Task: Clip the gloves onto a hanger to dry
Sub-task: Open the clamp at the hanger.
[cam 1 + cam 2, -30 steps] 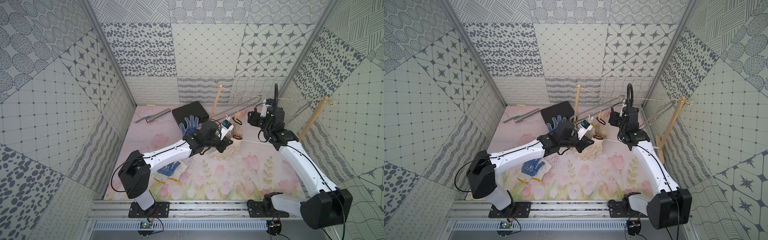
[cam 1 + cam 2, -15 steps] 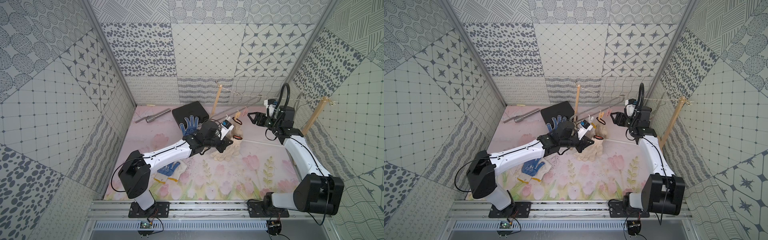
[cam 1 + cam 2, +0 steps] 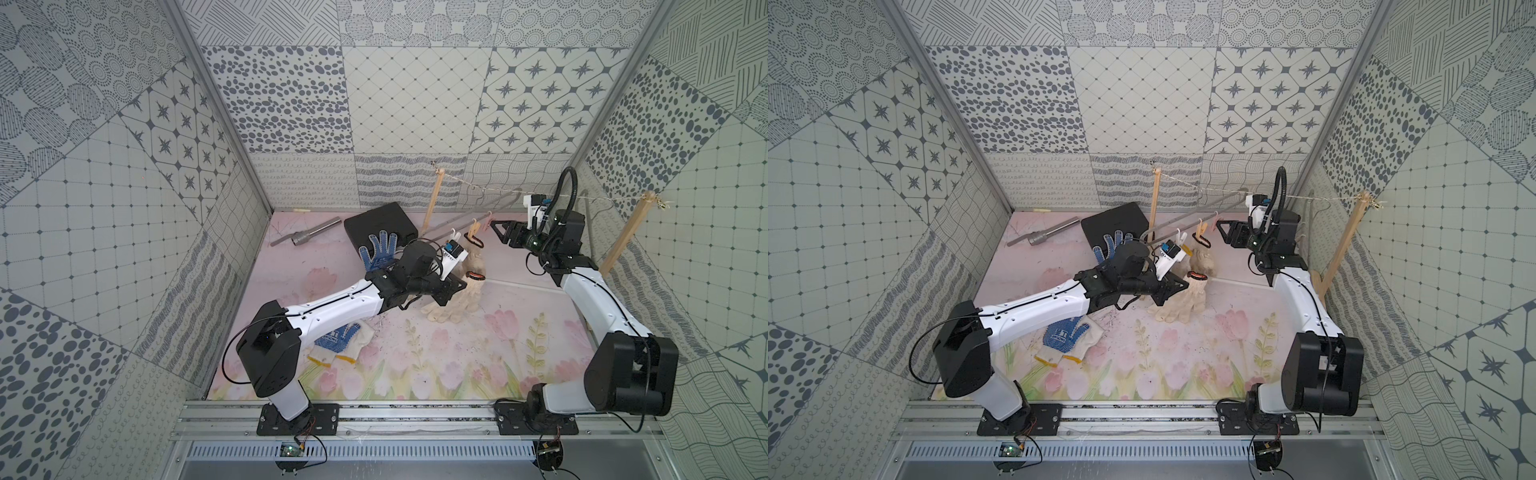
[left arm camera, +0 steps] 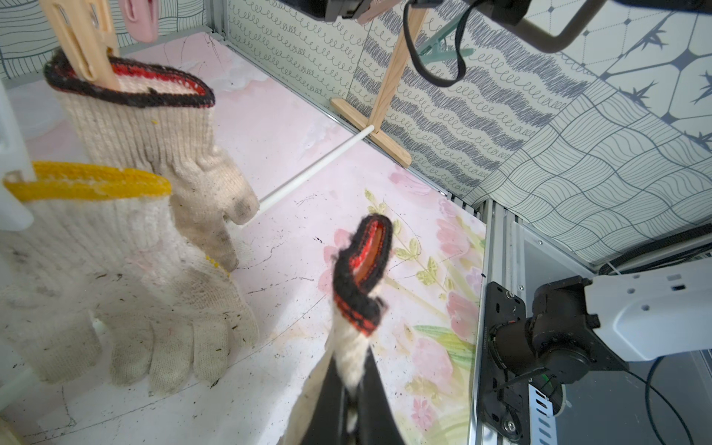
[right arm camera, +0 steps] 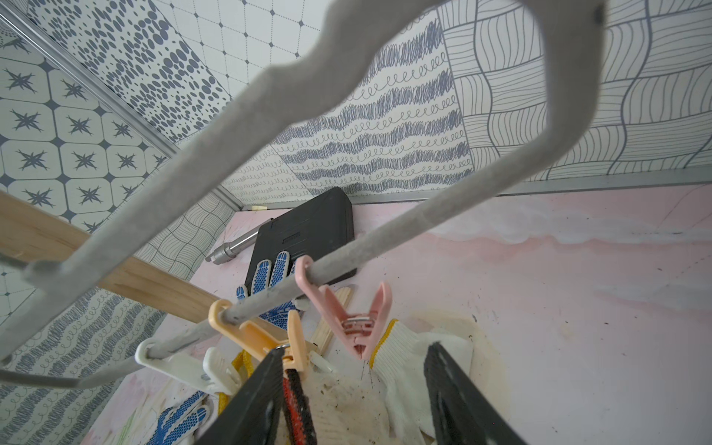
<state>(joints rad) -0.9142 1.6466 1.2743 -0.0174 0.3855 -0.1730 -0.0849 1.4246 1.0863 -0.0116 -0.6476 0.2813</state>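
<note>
The grey hanger (image 3: 478,212) (image 5: 269,96) hangs from the string, with white, peach and pink pegs (image 5: 358,323) on its lower bar. Two of the gloves are clipped up: one with a black-and-red cuff (image 4: 154,127) under the peach peg, and a yellow-cuffed one (image 4: 115,269) under the white peg. My left gripper (image 4: 354,404) (image 3: 453,289) is shut on a third cream glove (image 4: 362,277) with a black-and-red cuff, which it holds just below the hanger. My right gripper (image 5: 354,404) (image 3: 498,232) is open beside the pink peg, and one finger is close to the peach peg.
A black case (image 3: 380,224) with a blue-dotted glove (image 3: 380,249) on it lies at the back, next to a metal socket tool (image 3: 307,235). More gloves (image 3: 336,336) lie under my left arm. Two wooden posts (image 3: 434,195) (image 3: 627,232) carry the string.
My right arm has raised its elbow and drawn it in away from the right wall while its gripper stays near the pegs, and its jaws have narrowed a little. My left arm and its glove have not moved.
</note>
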